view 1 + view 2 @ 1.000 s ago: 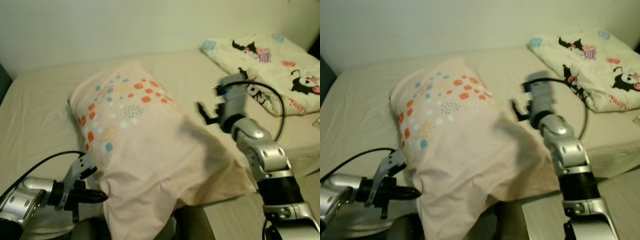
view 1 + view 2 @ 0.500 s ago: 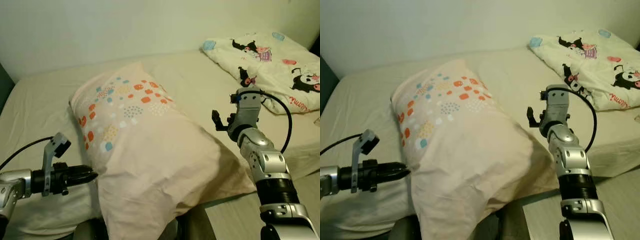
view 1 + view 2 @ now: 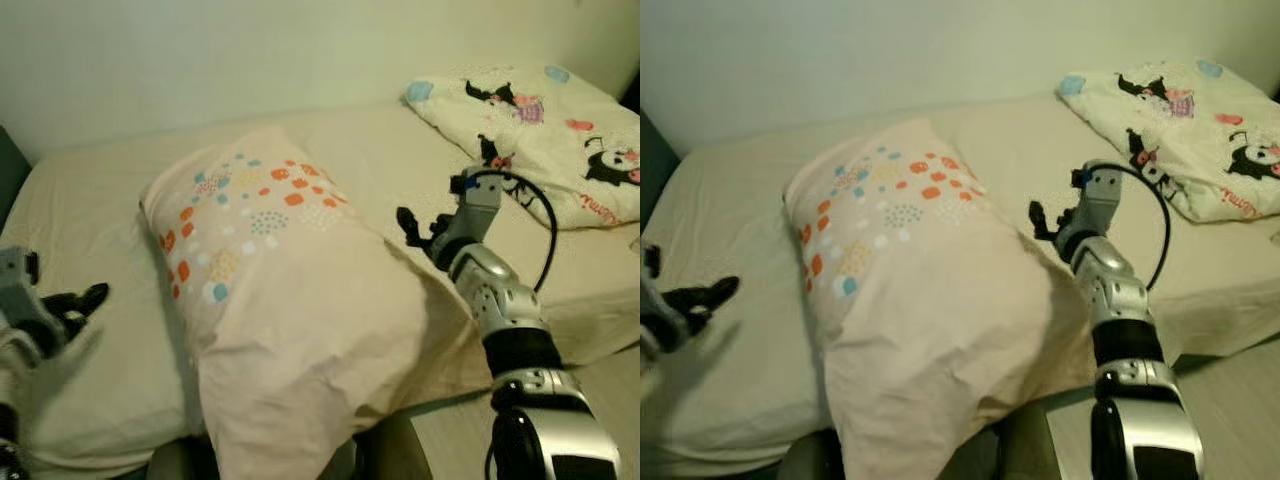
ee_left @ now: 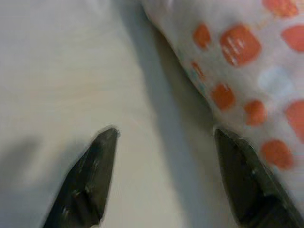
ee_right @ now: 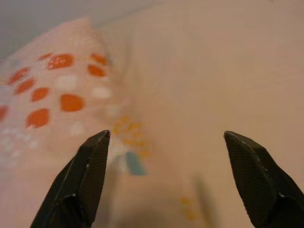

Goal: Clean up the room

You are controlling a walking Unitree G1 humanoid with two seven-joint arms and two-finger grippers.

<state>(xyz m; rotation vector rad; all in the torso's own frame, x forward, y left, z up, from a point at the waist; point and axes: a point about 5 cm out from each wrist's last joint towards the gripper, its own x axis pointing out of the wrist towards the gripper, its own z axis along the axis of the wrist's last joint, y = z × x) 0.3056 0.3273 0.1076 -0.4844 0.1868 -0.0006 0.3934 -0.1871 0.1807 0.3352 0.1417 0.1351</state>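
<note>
A large pink pillow (image 3: 290, 300) with orange, blue and white dots lies slantwise on the cream bed (image 3: 90, 200), its lower end hanging over the bed's front edge. My right gripper (image 3: 420, 228) hovers open just beside the pillow's right flank, holding nothing; in the right wrist view the open right gripper (image 5: 171, 180) faces the dotted pillow (image 5: 61, 90). My left gripper (image 3: 80, 300) is open over the sheet at the far left, apart from the pillow. In the left wrist view the left gripper (image 4: 166, 180) spans bare sheet beside the pillow's edge (image 4: 247, 47).
A white quilt (image 3: 540, 130) with black cartoon figures lies at the bed's back right. A pale wall runs behind the bed. The floor (image 3: 460, 440) shows at the bottom right, below the bed's front edge.
My left arm has drawn back to the left, away from the pillow's lower edge. My right gripper has swung slightly left and lower, toward the pillow's side. The pillow has settled on the bed.
</note>
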